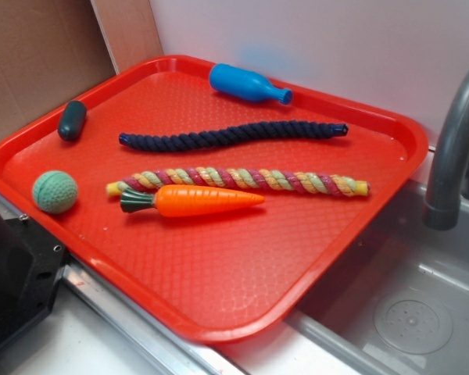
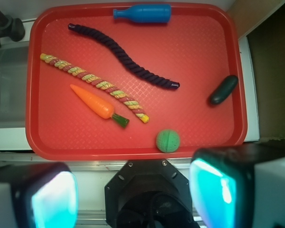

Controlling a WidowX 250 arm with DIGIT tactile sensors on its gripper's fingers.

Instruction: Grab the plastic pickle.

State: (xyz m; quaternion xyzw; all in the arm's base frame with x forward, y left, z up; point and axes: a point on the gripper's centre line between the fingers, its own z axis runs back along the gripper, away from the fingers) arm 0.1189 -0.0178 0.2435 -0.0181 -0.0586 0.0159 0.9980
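Pickle [image 1: 72,120] lies at the tray's [image 1: 219,289] 10 o'clock corner in the exterior view, apart from the ball [image 1: 55,192]. Wrist view: pickle [image 2: 223,90] at 3 o'clock; fingers [image 2: 54,199] spread open, empty, below the tray.

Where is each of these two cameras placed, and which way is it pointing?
Exterior: off the tray's near corner, looking obliquely down across it toward the wall; a faucet is at right. The black shape at lower left may be the robot.
Wrist: on the arm, high up, looking straight down at the whole tray; the open gripper fills the bottom edge.
Shared: plastic pickle, ball, carrot, two ropes, blue bottle.
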